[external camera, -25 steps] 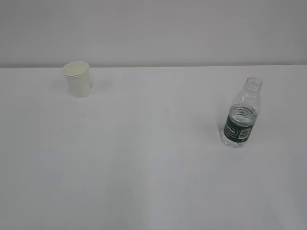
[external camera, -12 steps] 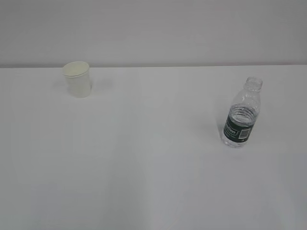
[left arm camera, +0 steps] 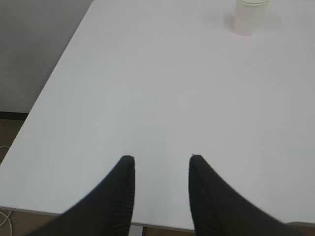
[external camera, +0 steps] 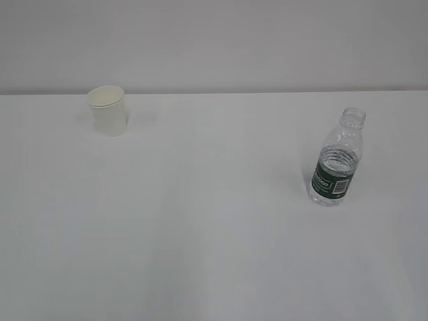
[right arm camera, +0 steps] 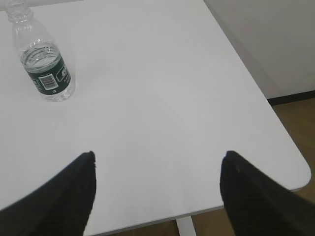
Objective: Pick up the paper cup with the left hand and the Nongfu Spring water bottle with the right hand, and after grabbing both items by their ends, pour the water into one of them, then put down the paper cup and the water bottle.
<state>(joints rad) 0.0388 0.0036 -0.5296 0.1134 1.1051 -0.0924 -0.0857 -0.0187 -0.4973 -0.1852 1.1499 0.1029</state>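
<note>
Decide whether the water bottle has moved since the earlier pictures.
No. The water bottle stands at the same spot on the table's right side.

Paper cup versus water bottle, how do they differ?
The paper cup is opaque cream and short; the water bottle is clear, ribbed, dark-labelled and taller. The cup stands far left, the bottle nearer on the right. Both stand upright on the white table, untouched, mouths open.
</note>
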